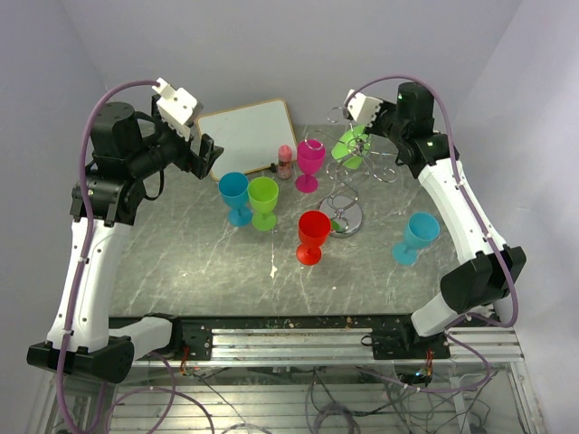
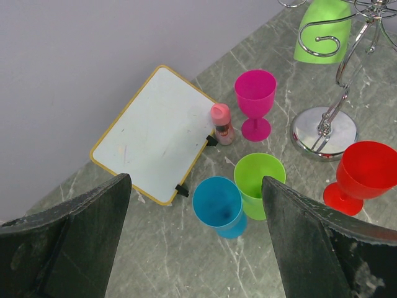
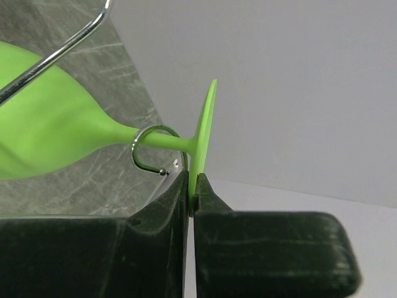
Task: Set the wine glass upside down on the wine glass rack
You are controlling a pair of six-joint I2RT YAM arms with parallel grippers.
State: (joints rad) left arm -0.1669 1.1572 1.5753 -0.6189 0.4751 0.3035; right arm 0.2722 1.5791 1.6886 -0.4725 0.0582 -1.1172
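A lime green wine glass (image 1: 351, 145) hangs inverted and tilted at the silver wire wine glass rack (image 1: 342, 217). In the right wrist view its stem sits inside a curled wire hook (image 3: 149, 152), with the bowl (image 3: 49, 136) to the left. My right gripper (image 3: 193, 180) is shut on the rim of the glass's round foot (image 3: 205, 124); it also shows in the top view (image 1: 360, 136). The glass (image 2: 322, 31) and the rack (image 2: 324, 131) show in the left wrist view. My left gripper (image 2: 195, 180) is open and empty, high above the table's left side (image 1: 206, 155).
Upright plastic glasses stand on the marble table: blue (image 1: 234, 193), lime green (image 1: 263, 199), red (image 1: 313, 233), magenta (image 1: 309, 158), light blue (image 1: 417, 233). A yellow-framed white board (image 1: 246, 136) and a small pink bottle (image 1: 285, 161) lie at the back.
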